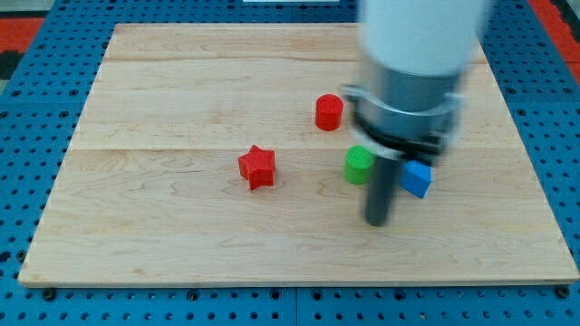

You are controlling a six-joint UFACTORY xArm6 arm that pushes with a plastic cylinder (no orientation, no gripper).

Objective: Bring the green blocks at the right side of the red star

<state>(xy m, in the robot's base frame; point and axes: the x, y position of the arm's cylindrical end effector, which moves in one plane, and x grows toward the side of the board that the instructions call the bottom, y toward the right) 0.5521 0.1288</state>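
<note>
A red star [257,167] lies near the middle of the wooden board [163,226]. A green block [358,164], roundish in outline, sits to the star's right and is partly hidden by my arm. A red cylinder [329,112] stands above and between them. A blue block [417,178] lies just right of my rod. My tip [376,220] rests on the board below and slightly right of the green block, a short way apart from it and left of the blue block. Only one green block shows.
My arm's large white and grey body [412,63] covers the board's upper right. The board is ringed by a blue pegboard surface [27,136].
</note>
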